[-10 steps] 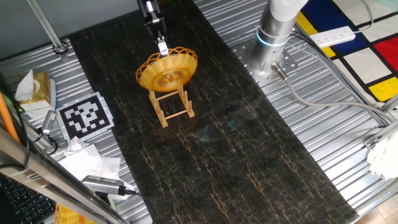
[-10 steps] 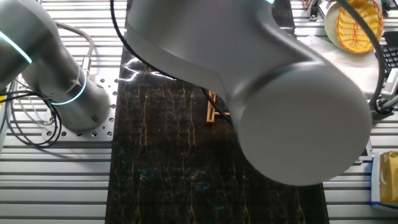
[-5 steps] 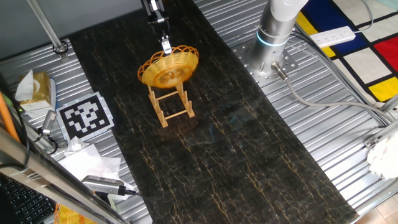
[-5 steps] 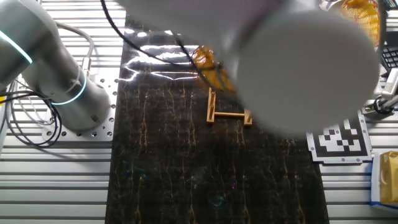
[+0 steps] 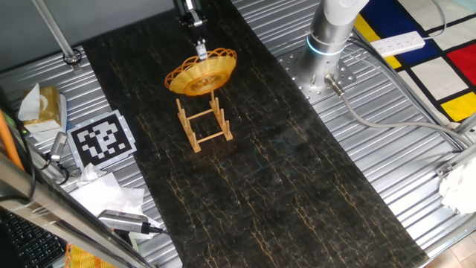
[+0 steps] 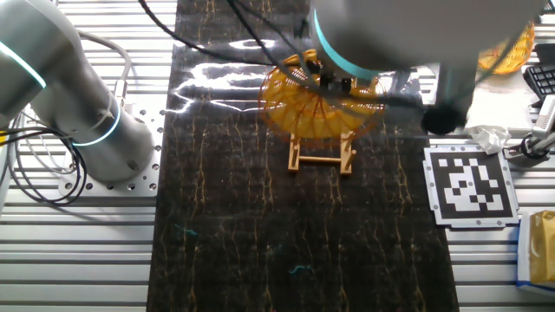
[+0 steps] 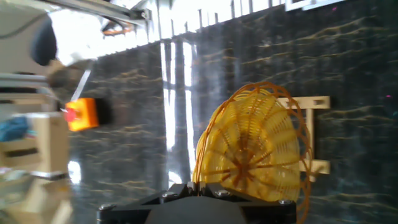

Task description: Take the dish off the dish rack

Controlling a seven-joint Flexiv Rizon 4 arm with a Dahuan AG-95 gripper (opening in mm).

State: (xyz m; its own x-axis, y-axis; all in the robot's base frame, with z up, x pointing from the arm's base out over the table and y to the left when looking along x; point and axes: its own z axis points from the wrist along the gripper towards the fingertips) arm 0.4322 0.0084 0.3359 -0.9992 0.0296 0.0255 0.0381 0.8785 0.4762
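The golden-yellow wicker dish [image 5: 201, 73] hangs tilted from my gripper [image 5: 200, 50], which is shut on its looped rim. The dish is lifted clear above the light-wood dish rack [image 5: 204, 126], which stands on the dark marble strip. In the other fixed view the dish [image 6: 321, 100] hovers just above and behind the rack [image 6: 322, 159], partly covered by the arm. In the hand view the dish [image 7: 252, 149] fills the lower middle, its rim pinched at my gripper [image 7: 196, 184], with the rack [image 7: 316, 134] beyond it.
A black-and-white marker card [image 5: 102, 139] lies left of the rack. The robot base [image 5: 331, 41] stands at the right rear. Tissues and clutter [image 5: 44, 104] sit on the left edge. A second wicker basket [image 6: 507, 39] sits at the near left corner.
My gripper has risen and drawn back with the dish, lifting it off the rack's pegs. The dish has tipped flatter. The rack has stayed in place.
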